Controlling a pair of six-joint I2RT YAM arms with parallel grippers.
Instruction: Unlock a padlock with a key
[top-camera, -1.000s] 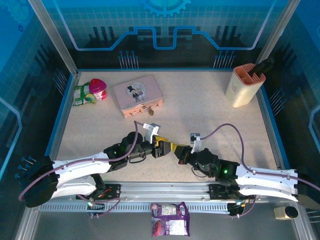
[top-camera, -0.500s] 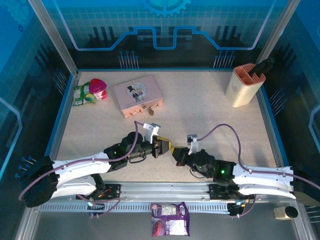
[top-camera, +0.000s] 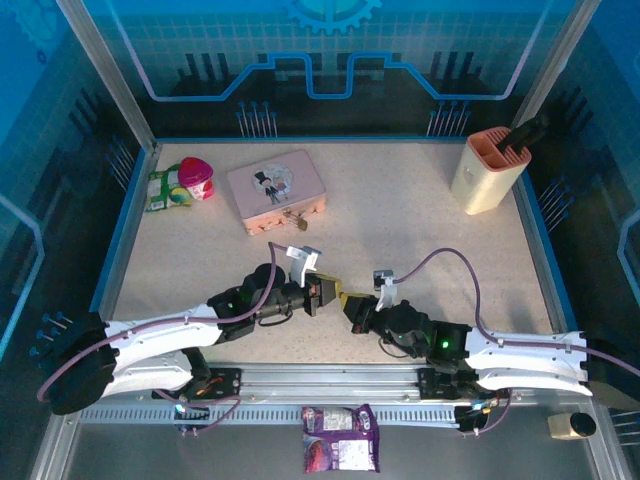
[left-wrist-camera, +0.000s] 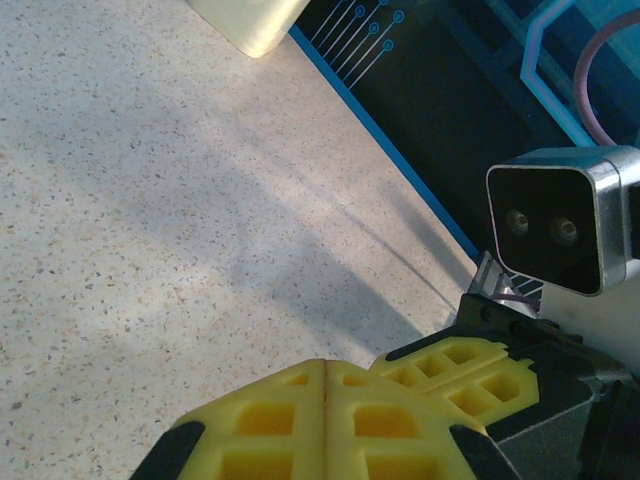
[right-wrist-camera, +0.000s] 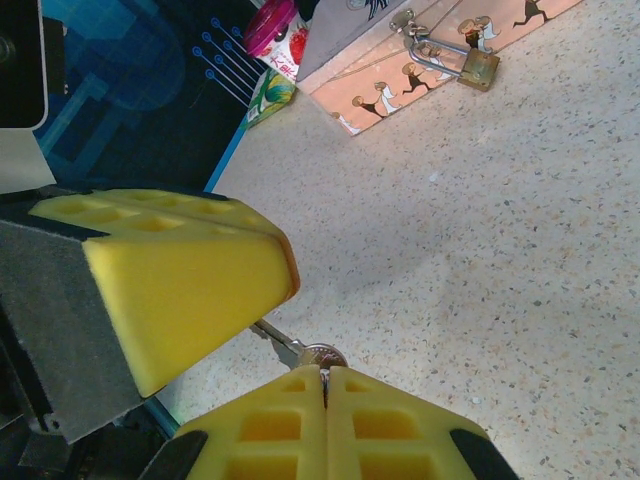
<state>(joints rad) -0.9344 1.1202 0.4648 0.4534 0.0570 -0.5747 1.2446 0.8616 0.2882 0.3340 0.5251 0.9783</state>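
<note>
The small brass padlock hangs at the front of the pink tin, far beyond both grippers. My two grippers meet tip to tip near the table's front middle. The right gripper is shut on the round head of a silver key. The key's blade runs left under the yellow pads of my left gripper. Those pads are pressed together; the blade's tip is hidden between them.
A beige holder stands at the back right. A pink cup and a green packet lie at the back left. A purple bag lies below the front rail.
My left gripper's jaws have closed. The right gripper, with the key, shifted slightly left toward the left gripper.
</note>
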